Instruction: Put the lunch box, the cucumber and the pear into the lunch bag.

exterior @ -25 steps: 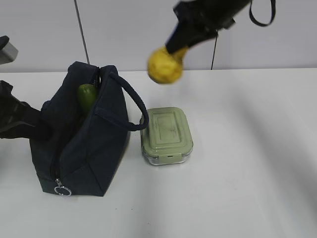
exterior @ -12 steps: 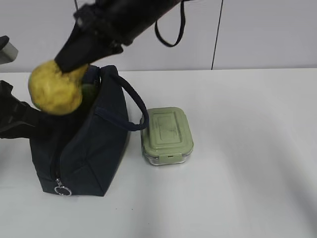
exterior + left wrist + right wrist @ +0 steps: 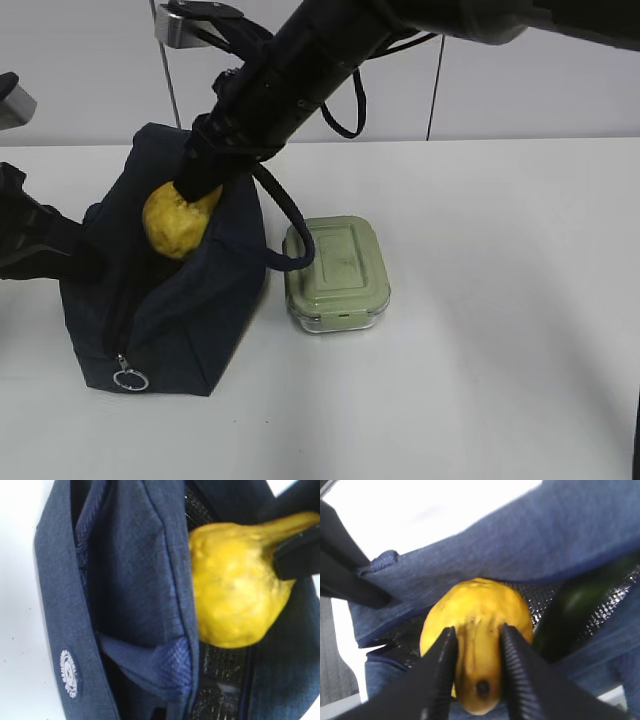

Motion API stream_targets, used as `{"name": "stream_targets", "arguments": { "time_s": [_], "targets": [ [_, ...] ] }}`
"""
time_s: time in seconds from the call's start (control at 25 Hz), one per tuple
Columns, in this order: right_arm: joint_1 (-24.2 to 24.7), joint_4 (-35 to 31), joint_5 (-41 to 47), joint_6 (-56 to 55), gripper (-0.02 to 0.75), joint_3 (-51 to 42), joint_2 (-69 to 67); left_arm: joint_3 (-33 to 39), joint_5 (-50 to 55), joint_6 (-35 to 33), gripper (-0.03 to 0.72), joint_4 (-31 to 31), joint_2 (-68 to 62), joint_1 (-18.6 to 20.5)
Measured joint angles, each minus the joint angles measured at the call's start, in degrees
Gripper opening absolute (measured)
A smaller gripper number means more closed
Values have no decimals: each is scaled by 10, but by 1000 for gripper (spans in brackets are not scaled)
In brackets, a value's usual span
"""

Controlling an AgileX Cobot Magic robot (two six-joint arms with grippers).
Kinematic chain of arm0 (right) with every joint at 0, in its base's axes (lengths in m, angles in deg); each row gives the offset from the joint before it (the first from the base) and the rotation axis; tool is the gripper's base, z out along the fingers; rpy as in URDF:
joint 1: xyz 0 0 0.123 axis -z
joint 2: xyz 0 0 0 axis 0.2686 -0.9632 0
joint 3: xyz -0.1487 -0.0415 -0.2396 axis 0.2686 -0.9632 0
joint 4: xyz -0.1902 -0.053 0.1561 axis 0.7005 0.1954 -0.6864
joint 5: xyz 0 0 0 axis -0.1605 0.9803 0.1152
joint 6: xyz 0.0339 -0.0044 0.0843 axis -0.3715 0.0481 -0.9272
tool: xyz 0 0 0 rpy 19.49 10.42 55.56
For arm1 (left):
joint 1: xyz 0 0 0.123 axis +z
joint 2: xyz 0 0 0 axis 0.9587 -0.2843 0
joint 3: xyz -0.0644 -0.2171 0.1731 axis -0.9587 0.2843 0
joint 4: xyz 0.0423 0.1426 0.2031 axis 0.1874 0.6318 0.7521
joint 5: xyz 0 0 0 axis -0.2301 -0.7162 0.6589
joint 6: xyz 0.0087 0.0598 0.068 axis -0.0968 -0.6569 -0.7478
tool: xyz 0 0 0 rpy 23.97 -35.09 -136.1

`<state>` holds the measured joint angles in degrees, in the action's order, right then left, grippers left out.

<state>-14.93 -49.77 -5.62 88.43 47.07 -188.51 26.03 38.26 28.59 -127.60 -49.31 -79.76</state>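
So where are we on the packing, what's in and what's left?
Cucumber is already inside the lunch bag. The right gripper is opening around the pear's neck, letting it go into the bag's open mouth. The lunch box sits on the table beside the bag, untouched.

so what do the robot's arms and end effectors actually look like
Both arms are black. The right arm has a loose black cable looping off it and a grey metal bracket near the top. Its end effector has two slim black fingers with ribbed inner faces. The left end effector is blocky, matte black.
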Motion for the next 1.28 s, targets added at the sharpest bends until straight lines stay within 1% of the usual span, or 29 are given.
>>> {"name": "stream_targets", "arguments": {
  "time_s": [0.12,0.2,0.28,0.36,0.44,0.56,0.64,0.76,0.84,0.92,1.0,1.04,1.12,1.28],
  "targets": [
    [0,1,-19,0,317,0,0,0,0,0,-16,0,0,0],
    [1,-1,-24,0,412,0,0,0,1,0,-16,0,0,0],
    [1,-4,-24,-2,473,0,0,0,1,0,-16,0,0,0],
    [5,-4,-15,-9,499,0,1,0,2,0,-16,0,0,0],
    [15,6,8,-31,507,0,6,0,4,0,-16,0,0,0],
    [53,53,39,-100,512,1,25,0,5,0,-16,1,0,0],
    [99,80,56,-147,512,1,32,0,5,0,-16,1,0,0],
    [171,79,69,-177,510,-23,35,0,5,0,-16,2,0,0],
    [213,54,69,-176,507,-60,35,0,5,0,-16,2,0,0],
    [245,-3,69,-153,505,-115,35,0,5,0,-17,2,0,0],
    [262,-56,68,-117,503,-163,35,0,5,0,-17,2,0,0],
    [266,-75,68,-101,503,-182,32,0,5,0,-17,2,0,0],
    [270,-93,64,-81,503,-205,20,0,5,0,-17,2,0,0],
    [270,-116,61,-65,503,-214,-20,0,6,0,-17,0,0,0]
  ]
}}
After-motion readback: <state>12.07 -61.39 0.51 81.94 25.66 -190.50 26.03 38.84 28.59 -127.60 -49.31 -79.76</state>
